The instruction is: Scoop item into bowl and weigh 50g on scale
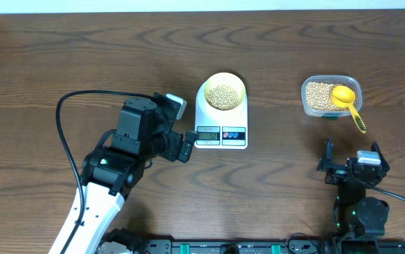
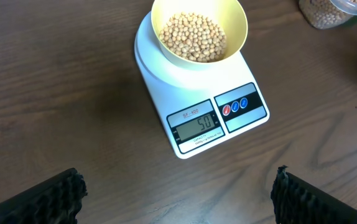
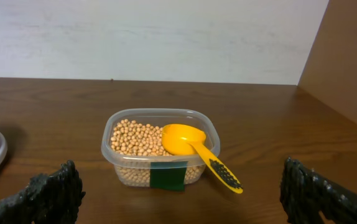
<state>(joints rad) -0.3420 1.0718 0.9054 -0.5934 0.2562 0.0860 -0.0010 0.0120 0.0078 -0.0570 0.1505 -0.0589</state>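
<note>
Left arm reached in from bottom-left, elbow bent. Left gripper had jaws spread wide, empty, just beside the scale. Right arm was folded low at bottom-right. Right gripper was wide open, empty, facing the tub. Beans sat in bowl on scale, display reading 50. Scoop lay in tub.

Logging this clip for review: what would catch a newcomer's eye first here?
The pale-yellow bowl of tan beans sits on the white scale mid-table, its display reading 50. To its right, a clear tub holds more beans with a bright-yellow scoop resting in it.
</note>
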